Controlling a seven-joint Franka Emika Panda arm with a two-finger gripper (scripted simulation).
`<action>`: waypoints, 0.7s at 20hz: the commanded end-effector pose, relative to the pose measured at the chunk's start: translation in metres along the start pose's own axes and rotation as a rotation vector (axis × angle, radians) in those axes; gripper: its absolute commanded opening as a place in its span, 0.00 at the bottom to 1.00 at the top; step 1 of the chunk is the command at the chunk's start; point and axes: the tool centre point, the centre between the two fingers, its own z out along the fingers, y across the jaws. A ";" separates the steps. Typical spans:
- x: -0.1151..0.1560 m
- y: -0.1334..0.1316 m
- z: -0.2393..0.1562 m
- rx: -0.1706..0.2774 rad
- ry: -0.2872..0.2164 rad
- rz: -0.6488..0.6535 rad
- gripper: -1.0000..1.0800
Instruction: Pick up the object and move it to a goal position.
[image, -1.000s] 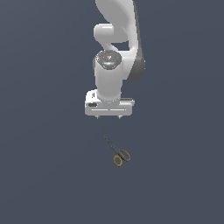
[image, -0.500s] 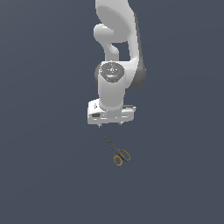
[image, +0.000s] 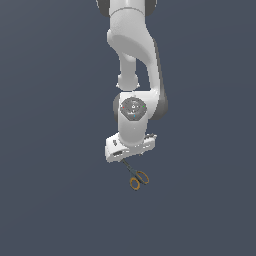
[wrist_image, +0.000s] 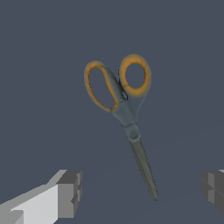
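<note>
Wrist view: the gripper (wrist_image: 140, 192) is seen with its jaws spread wide, one fingertip (wrist_image: 70, 193) at about 8 o'clock of the frame centre and the other at the far edge near 4 o'clock, nothing held between them. The scissors (wrist_image: 127, 113) lie flat on the dark floor (wrist_image: 39, 65), blades closed, their tip reaching into the gap between the fingers, the orange loop handles pointing away toward 12 o'clock.

The approach appears to be under way. A good grasp is judged to need the gripper shifted along the blades toward the pivot, so that the pads close across the thicker part and not the thin tip, and then lowered straight.

In the exterior view the scissors (image: 135, 176) are shown at 5 o'clock of the white hand, the blade end tucked beneath it; height above the floor is suggested there, while the finger gap is hidden. No goal marker is visible in either view.
</note>
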 end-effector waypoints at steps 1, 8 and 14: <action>0.008 -0.001 0.012 0.003 0.007 -0.043 0.96; 0.020 -0.004 0.030 0.009 0.016 -0.106 0.96; 0.020 -0.004 0.033 0.010 0.015 -0.108 0.96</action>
